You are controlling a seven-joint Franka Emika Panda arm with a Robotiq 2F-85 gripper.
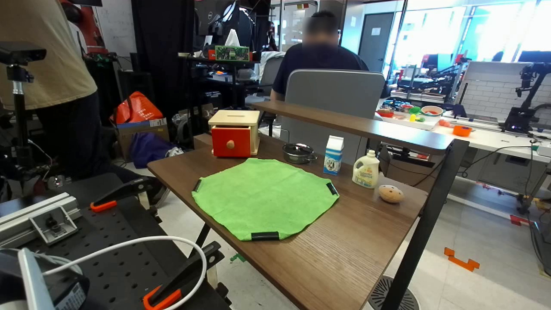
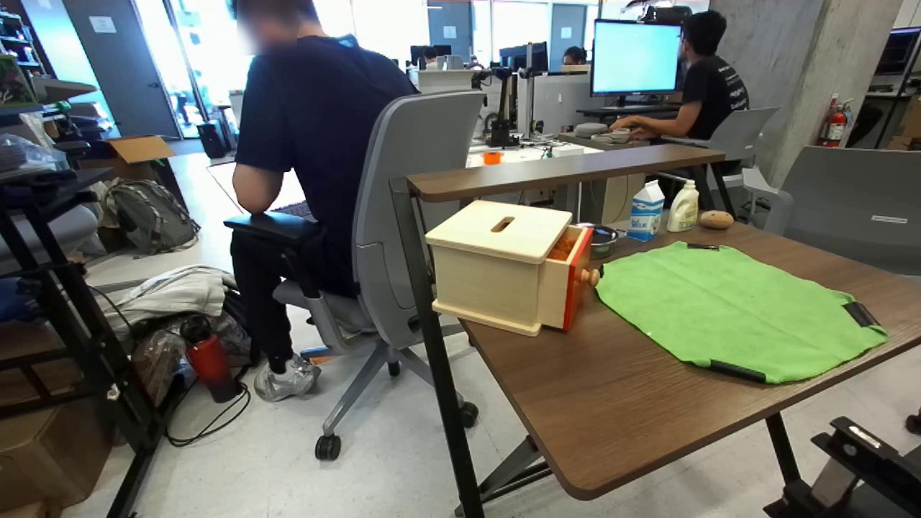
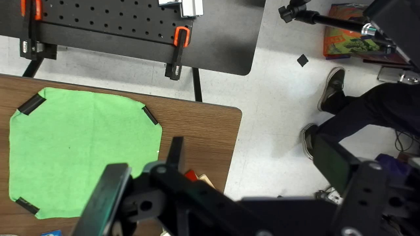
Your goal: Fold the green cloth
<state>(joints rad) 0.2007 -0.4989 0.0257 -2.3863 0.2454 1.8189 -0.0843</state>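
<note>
The green cloth (image 1: pixel 264 198) lies spread flat and unfolded on the brown table (image 1: pixel 344 258), with several black strips at its cut-off corners. It also shows in an exterior view (image 2: pixel 734 309) and on the left of the wrist view (image 3: pixel 78 144). A faint crease runs across it. My gripper (image 3: pixel 256 154) shows only in the wrist view. Its fingers are wide apart with nothing between them. It is above the scene and apart from the cloth, with table end and floor seen between the fingers. Part of the gripper covers the cloth's lower right edge there.
A wooden box (image 1: pixel 234 133) with a red drawer, an open pot (image 1: pixel 298 153), a milk carton (image 1: pixel 333 155), a cream bottle (image 1: pixel 366 170) and a potato-like item (image 1: pixel 391 193) stand beyond the cloth. A raised shelf (image 1: pixel 344 122) spans the back edge. A person sits behind it.
</note>
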